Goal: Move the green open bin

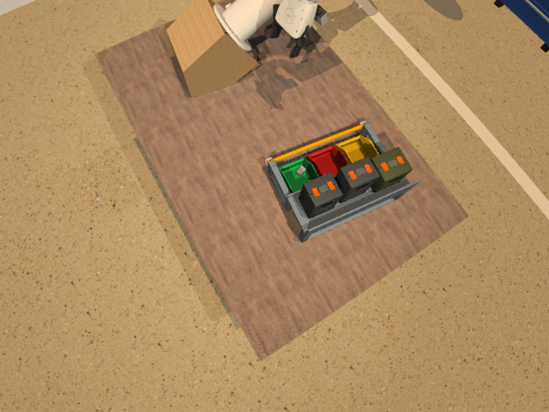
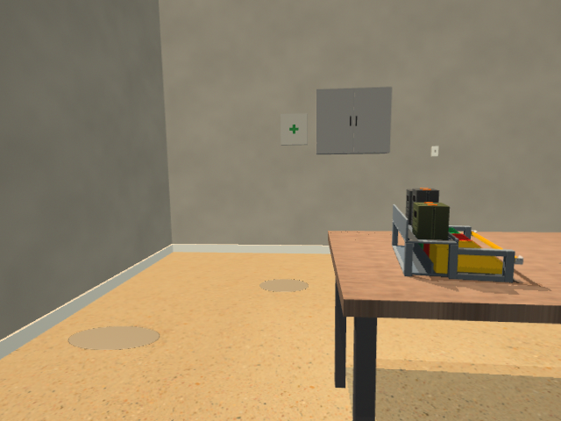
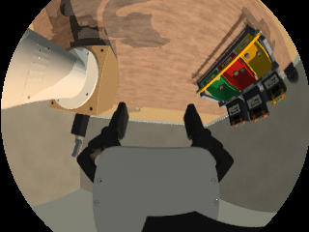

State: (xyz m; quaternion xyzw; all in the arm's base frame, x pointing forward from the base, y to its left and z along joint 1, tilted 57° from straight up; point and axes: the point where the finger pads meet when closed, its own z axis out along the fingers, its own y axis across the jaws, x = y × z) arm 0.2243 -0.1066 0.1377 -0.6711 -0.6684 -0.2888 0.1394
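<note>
The green bin (image 1: 288, 174) (image 3: 210, 90) sits at one end of the lower level of the grey shelf (image 1: 278, 180) (image 2: 452, 263), with a small pale part (image 1: 301, 170) visible in it. The red bin (image 1: 325, 166) (image 3: 235, 83) is beside it in the middle. The yellow bin (image 1: 355, 151) (image 2: 478, 261) (image 3: 258, 63) is at the other end. The bins appear level, open fronts towards the orange bar (image 1: 316, 143) (image 3: 234, 60). My gripper (image 3: 156, 109) is open and empty, away from the shelf, near the arm's base. The exterior view does not show it.
Two dark cases (image 1: 320, 195) (image 1: 357, 178) and an olive case (image 1: 391, 169) (image 2: 430, 222) stand on the shelf's upper level, behind and above the bins. The shelf stands on the wooden table (image 1: 199, 154) (image 2: 452, 310). The arm's wooden base block (image 1: 217, 66) (image 3: 108, 82) is at one table end.
</note>
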